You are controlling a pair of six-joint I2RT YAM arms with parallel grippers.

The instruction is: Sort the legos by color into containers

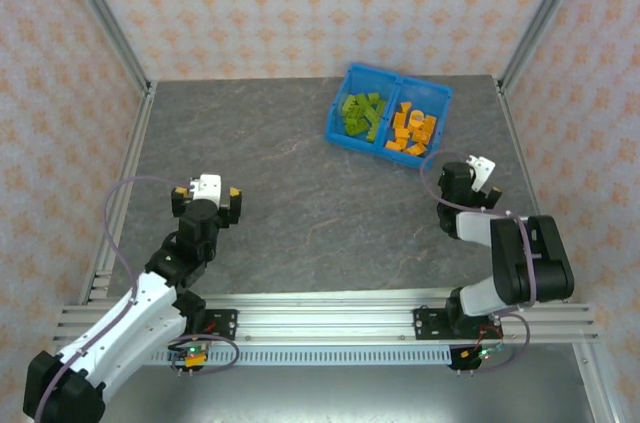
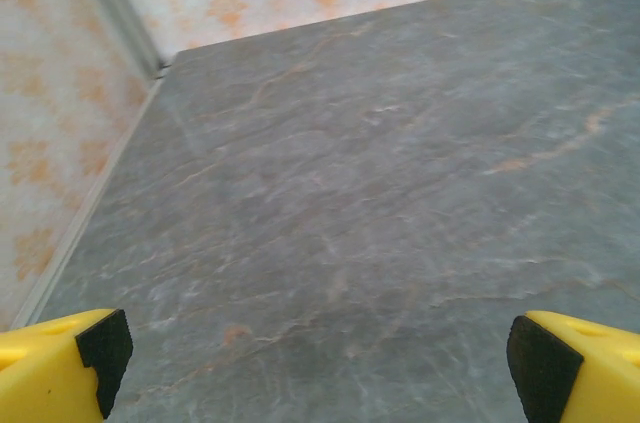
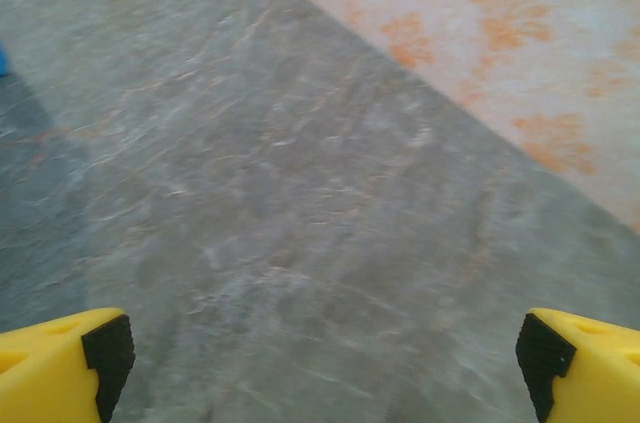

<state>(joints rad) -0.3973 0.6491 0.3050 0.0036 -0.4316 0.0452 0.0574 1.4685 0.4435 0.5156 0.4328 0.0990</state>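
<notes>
Blue bin (image 1: 400, 79) sits far right on the table (image 1: 290, 193), skewed a little to its edges. Green legos (image 1: 362, 114) are heaped in its left compartment, orange legos (image 1: 413, 130) in the right. The divider (image 1: 385, 118) runs between them, and I can make out no mixing. Judged from that, the sort looks done.

Left gripper (image 2: 318, 363) hangs high over bare grey stone-look surface at near left, well apart from the bin. Its pads (image 2: 103, 348) are spread wide, nothing between.

Right gripper (image 3: 320, 358) is near the bin's near right corner, just short of the orange side — likely there because that compartment is its to serve. Its pads (image 3: 108, 348) are also spread wide, holding nothing.

Each gripper is on its own half, probably so the two don't cross.

Writing: none legible on bin, legos or grippers — the walls (image 1: 300, 3) carry just a repeated orange motif.
</notes>
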